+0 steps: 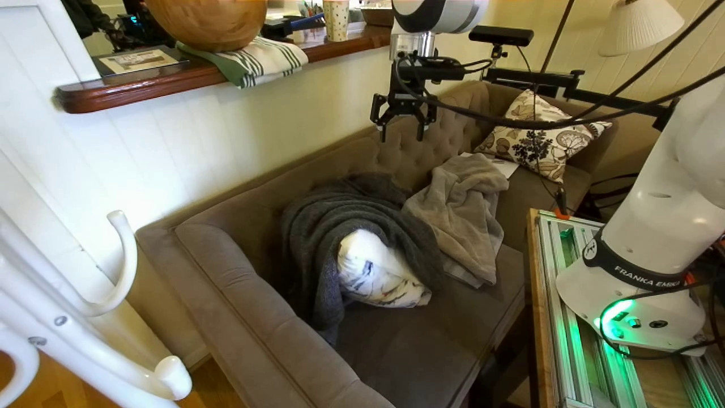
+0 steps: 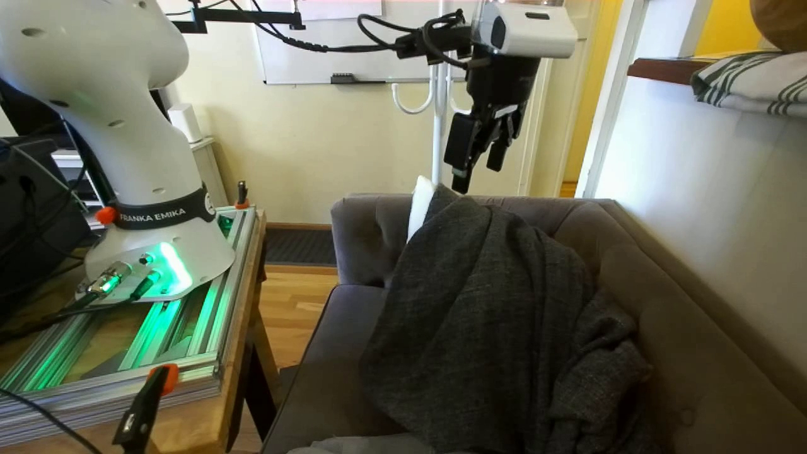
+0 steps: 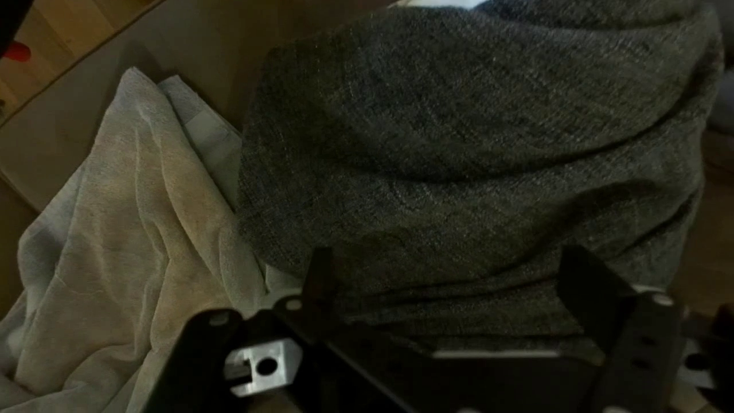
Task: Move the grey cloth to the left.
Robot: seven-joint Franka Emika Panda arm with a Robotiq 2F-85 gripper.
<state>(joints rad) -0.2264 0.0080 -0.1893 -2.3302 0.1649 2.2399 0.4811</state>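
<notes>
The claw [image 1: 401, 134] hung in open air above the sofa [image 1: 419, 351], its fingers [image 3: 593, 298] spread well apart with nothing held between them. In the wrist view the grey cloth [image 3: 470, 143] lay beneath them, and one finger showed near the edge where it met the pale cloth [image 3: 143, 241]. The grey cloth was heaped in folds by the sofa's back, draped over a white pillow [image 1: 382, 277] whose end poked out toward the armrest [image 1: 243, 306]; there a corner of the cloth trailed onto the seat [image 2: 321, 372]. Bare seat ran from pillow and cloth to the front edge. On the other side, the pale cloth lay crumpled just beside the grey one, a white sheet [image 1: 505, 168] showing past its edge, and a patterned cushion [image 1: 535, 139] leaned at the far end. Past the front edge, floor [image 2: 299, 302] showed between the sofa and the tabletop [image 2: 197, 417] bearing the robot arm [image 2: 120, 107]. Beyond the armrest rose a white stand [image 2: 437, 142]. Over the sofa's back a ledge [image 1: 144, 89] jutted, a towel [image 1: 277, 59] hanging across its rim.
</notes>
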